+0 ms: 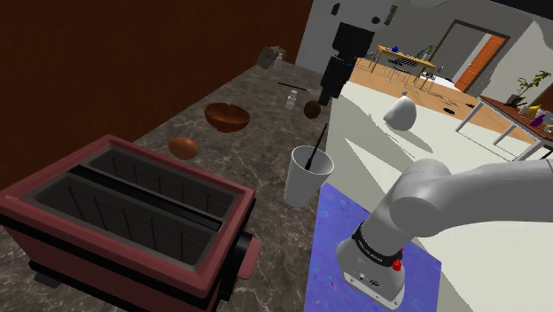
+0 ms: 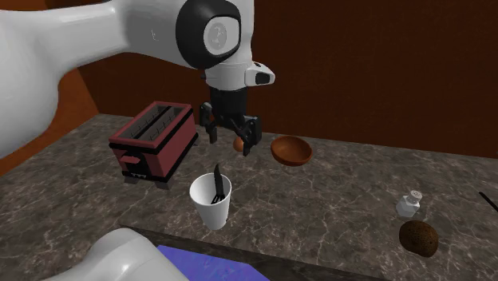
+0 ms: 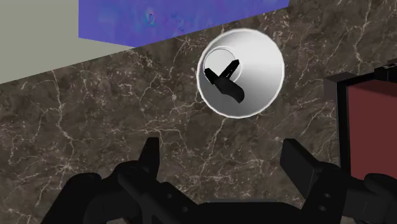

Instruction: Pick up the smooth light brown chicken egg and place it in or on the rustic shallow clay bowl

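Egg: I see the brown egg (image 1: 183, 147) lying on its side on the marble counter (image 3: 95, 127), between the red toaster (image 1: 115, 213) and the brown bowl (image 1: 228, 116).
Long axis: it runs roughly across the shoulder view; I cannot tell which end is narrower.
Gripper (image 3: 221, 142): fingers spread apart, clasping nothing, above the counter.
Nearby: white cup (image 3: 240, 75).

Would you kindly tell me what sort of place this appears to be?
Probably a home kitchen: a marble-patterned countertop carries a red toaster, a white cup and a brown bowl, with tables beyond.
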Robot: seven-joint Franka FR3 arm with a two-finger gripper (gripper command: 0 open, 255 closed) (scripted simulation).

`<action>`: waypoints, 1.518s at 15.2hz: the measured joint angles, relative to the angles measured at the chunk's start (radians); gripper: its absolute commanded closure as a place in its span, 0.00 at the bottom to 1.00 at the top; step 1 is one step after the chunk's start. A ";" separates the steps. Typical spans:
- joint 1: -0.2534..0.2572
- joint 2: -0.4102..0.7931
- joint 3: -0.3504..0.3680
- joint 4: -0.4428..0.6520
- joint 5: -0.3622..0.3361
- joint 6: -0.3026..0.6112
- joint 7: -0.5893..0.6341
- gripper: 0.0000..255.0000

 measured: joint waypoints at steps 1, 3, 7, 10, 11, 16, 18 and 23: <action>0.000 0.000 0.000 0.000 0.000 0.000 0.000 0.00; 0.004 0.046 0.013 0.014 0.006 0.025 0.005 0.00; 0.014 0.191 0.048 0.055 0.016 0.108 0.016 0.00; 0.022 0.296 0.074 0.093 0.018 0.157 0.027 0.00; 0.026 0.334 0.086 0.109 0.020 0.174 0.035 0.00; 0.035 0.540 0.126 0.218 0.004 0.242 0.055 0.00; 0.042 0.626 0.144 0.259 -0.007 0.274 0.069 0.00; 0.060 0.822 0.173 0.400 -0.043 0.296 0.098 0.00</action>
